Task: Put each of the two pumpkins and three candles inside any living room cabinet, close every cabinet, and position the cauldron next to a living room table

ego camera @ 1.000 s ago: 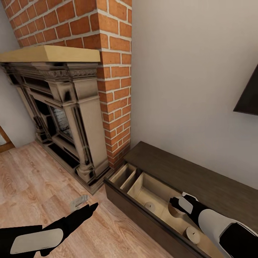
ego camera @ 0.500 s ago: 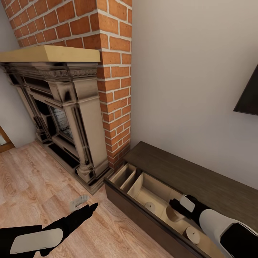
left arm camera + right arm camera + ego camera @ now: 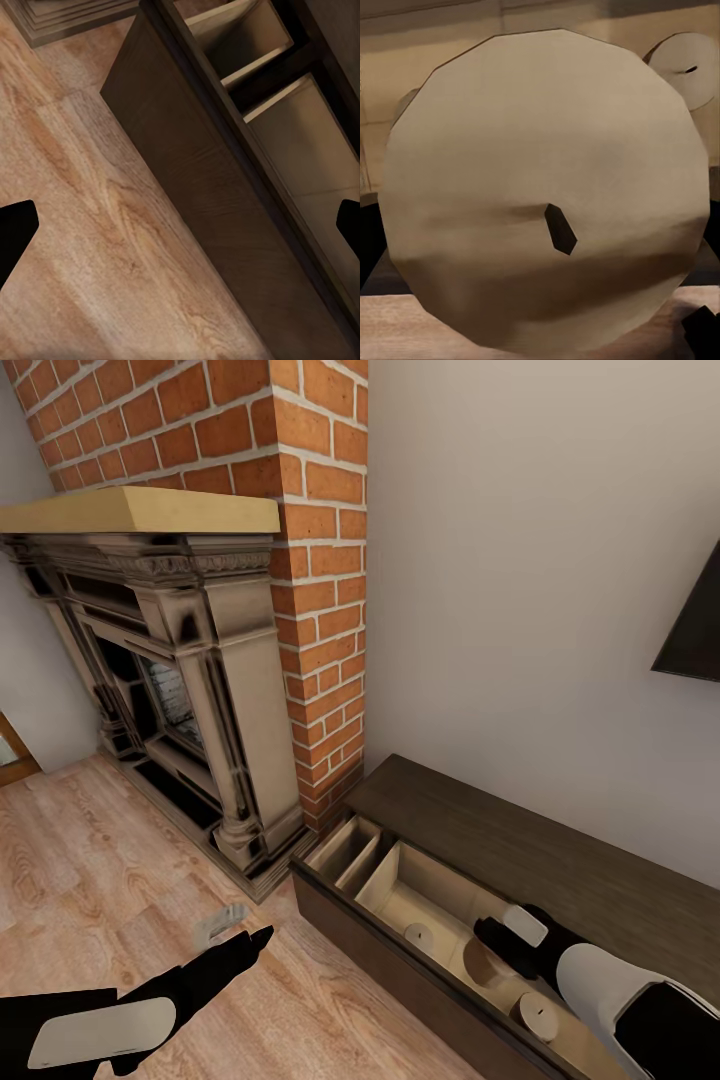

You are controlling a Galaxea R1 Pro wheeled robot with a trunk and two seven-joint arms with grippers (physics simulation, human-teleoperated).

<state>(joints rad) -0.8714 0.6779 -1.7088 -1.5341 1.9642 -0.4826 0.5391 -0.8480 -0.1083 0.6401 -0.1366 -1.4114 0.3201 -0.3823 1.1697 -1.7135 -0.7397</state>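
Head view, reading left to right: our left hand [image 3: 262, 934] hangs over the wooden floor [image 3: 90, 860] with fingers spread and nothing between them, before the fireplace [image 3: 180, 680]. Next comes the cabinet [image 3: 560, 860], its drawer [image 3: 400, 885] pulled open. Inside we note three candles: one upright [image 3: 418, 935], one [image 3: 484, 962] at our right hand [image 3: 497, 940], and another [image 3: 537, 1015] nearer us. Whether that hand grips or has released it, we cannot tell.
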